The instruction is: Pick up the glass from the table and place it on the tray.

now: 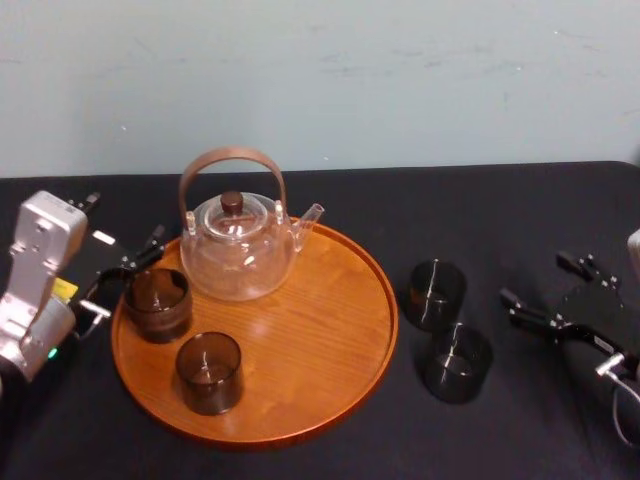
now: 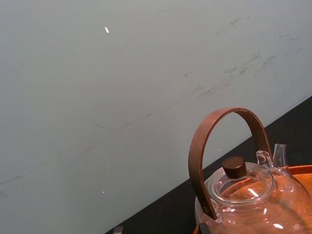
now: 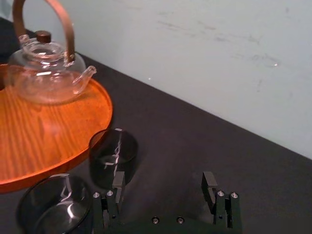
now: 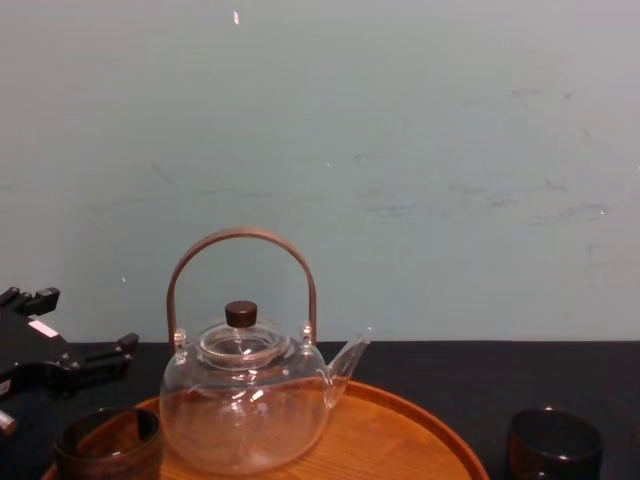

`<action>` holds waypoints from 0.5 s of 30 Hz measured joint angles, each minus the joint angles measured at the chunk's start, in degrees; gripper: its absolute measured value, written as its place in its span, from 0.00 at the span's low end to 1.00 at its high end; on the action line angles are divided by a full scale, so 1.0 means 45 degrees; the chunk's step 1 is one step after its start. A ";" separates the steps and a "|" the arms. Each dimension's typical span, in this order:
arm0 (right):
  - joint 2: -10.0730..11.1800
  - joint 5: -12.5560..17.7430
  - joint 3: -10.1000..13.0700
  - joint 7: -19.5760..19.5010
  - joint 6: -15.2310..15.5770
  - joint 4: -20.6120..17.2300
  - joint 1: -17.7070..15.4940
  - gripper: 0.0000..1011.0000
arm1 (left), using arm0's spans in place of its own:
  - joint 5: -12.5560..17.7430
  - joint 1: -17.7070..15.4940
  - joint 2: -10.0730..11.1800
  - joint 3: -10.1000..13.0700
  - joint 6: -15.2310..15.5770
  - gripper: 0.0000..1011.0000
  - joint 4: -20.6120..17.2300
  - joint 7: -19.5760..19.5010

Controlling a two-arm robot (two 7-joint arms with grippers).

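Two smoky tumblers stand upright and close together on the black table [image 1: 480,210], just off the tray [image 1: 320,335] on the right arm's side: the rear glass [image 1: 437,293] and the front glass [image 1: 455,362]. The right gripper [image 1: 533,278] is much the nearer one, its jaws spread wide and holding nothing, pointed across at them. Seen from its wrist, the rear glass sits just ahead of one finger [image 3: 117,181] rather than centred in the gap, so the jaws would need to shift toward that finger's side before going in. The front glass lies further off that same way. Both are round with the long axis vertical, so I'd judge the approach angle matters little. The left gripper [image 1: 125,275] sits off the tray's opposite edge, apparently open, beside a tumbler [image 1: 158,303] on the tray near the glass teapot [image 1: 240,250].
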 joint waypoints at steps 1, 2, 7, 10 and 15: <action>0.0028 0.0019 0.0033 0.0056 0.0045 -0.0047 -0.0059 0.99 | 0.0001 0.0000 0.0000 0.0000 0.0000 0.99 0.0000 0.0000; 0.0058 0.0036 0.0066 0.0109 0.0094 -0.0095 -0.0113 0.99 | 0.0001 0.0000 0.0000 0.0000 0.0000 0.99 0.0000 0.0000; 0.0219 0.0101 0.0269 0.0458 0.0378 -0.0358 -0.0442 0.99 | 0.0001 0.0000 0.0000 0.0000 0.0000 0.99 0.0000 0.0000; 0.0308 0.0116 0.0353 0.0680 0.0491 -0.0494 -0.0610 0.99 | 0.0000 0.0000 0.0000 0.0000 0.0000 0.99 0.0000 0.0000; 0.0478 0.0114 0.0407 0.1117 0.0643 -0.0676 -0.0843 0.99 | 0.0001 0.0000 0.0000 0.0001 0.0000 0.99 0.0000 0.0000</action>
